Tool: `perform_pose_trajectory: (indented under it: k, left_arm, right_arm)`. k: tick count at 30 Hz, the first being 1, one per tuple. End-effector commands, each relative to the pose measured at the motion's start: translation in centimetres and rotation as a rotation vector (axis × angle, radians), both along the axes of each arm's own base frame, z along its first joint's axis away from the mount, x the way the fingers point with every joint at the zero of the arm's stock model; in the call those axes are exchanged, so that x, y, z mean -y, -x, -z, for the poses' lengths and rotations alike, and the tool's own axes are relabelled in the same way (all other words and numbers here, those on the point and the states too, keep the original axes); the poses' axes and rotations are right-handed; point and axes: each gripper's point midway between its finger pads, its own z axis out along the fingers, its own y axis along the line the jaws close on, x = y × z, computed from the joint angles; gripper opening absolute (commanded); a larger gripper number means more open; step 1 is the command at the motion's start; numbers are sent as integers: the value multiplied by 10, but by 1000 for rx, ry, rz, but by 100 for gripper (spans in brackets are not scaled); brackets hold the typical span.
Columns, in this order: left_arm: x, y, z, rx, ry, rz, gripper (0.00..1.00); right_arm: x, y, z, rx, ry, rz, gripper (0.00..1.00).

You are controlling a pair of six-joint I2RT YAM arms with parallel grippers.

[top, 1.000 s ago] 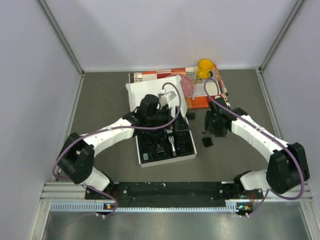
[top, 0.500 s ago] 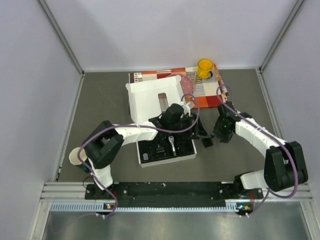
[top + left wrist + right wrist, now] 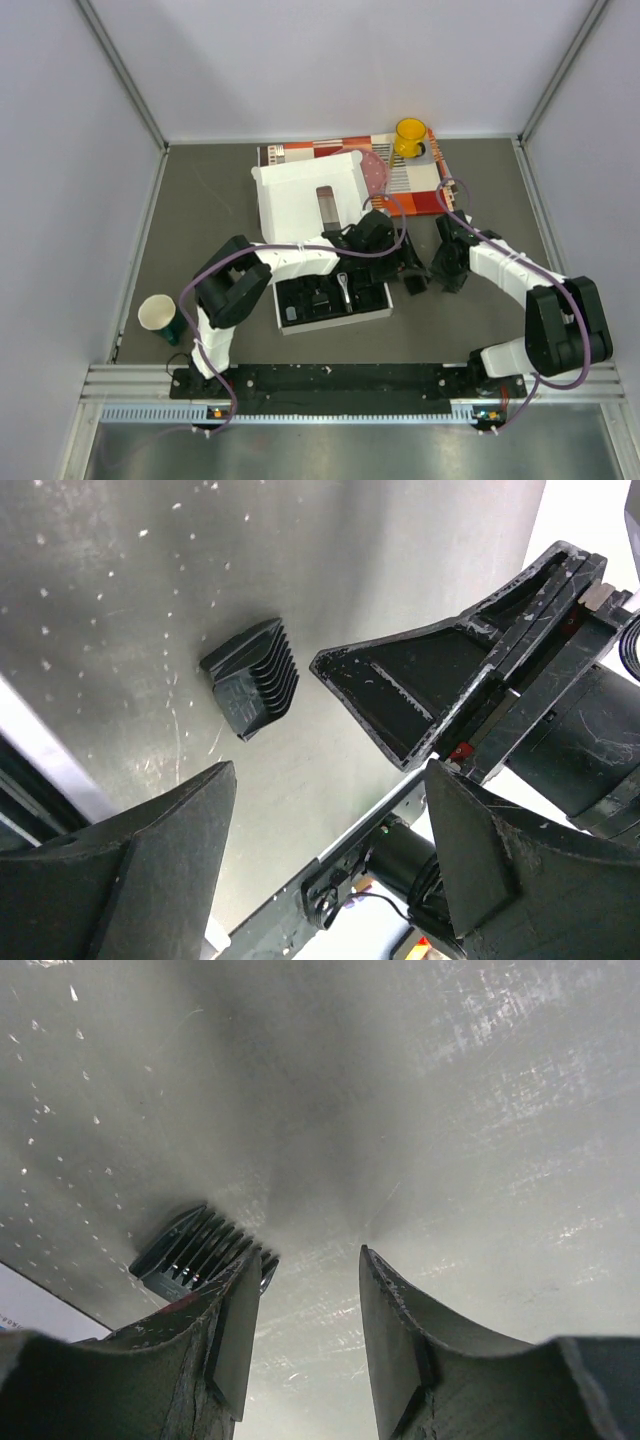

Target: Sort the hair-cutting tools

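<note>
A small black guard comb (image 3: 413, 284) lies on the grey table, right of the box's black tray (image 3: 372, 303). It shows in the left wrist view (image 3: 250, 676) and in the right wrist view (image 3: 188, 1249), partly behind one finger. My left gripper (image 3: 402, 262) reaches over the tray's right side and hangs open and empty (image 3: 330, 850), just short of the comb. My right gripper (image 3: 444, 270) is open and empty (image 3: 310, 1290) just right of the comb, low over the table. Its fingers (image 3: 420, 695) show in the left wrist view. Several black parts lie in the tray; I cannot make out the clipper.
The white box lid (image 3: 300, 190) stands open behind the tray. A yellow cup (image 3: 410, 135) sits on a patterned mat (image 3: 405, 180) at the back. A white and green paper cup (image 3: 160, 316) stands at the left front. Grey walls close in the table.
My left arm has swung right from over the box lid to the tray's right edge, close to the right gripper. The right gripper shifted a little right. The paper cup is uncovered.
</note>
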Motion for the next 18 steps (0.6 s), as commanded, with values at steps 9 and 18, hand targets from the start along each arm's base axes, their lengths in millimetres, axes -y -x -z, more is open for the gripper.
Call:
perform_pose_trajectory:
  k: [9,18]
  left_arm:
    - [-45,-4,46,-60,-336,-140,77]
    - [-31,8,54,-101,-310,-74,69]
  right_arm:
    - [1,-19,-6,54,-5,33,41]
    - [-6,-28,-11,72,-34,15,38]
